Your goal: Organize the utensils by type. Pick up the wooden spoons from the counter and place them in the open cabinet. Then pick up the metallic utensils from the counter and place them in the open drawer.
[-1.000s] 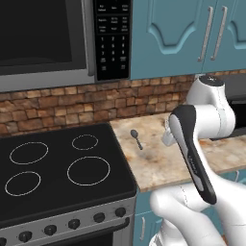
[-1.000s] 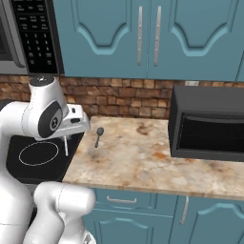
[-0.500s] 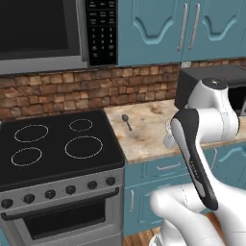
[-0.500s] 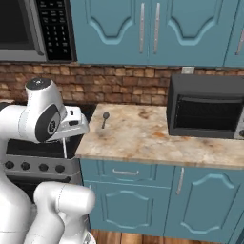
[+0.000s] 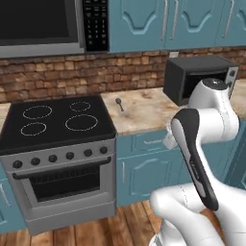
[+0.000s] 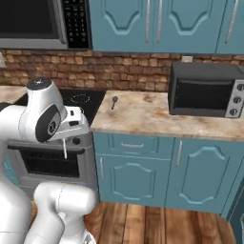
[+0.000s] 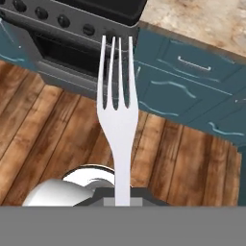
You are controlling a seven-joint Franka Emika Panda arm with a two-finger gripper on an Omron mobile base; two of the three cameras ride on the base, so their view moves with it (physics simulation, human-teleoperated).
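My pincer (image 7: 122,194) clamped on silver fork (image 7: 117,120) by handle — tines forward, off counter (image 6: 157,116), over floor before stove (image 6: 57,157). Carrying toward open drawer, I judge. Dark spoon (image 5: 118,104) on counter beside stove — next.

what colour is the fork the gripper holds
Shiny silver-white; the fork shows best in the hand view, its tines pointing away from the gripper.
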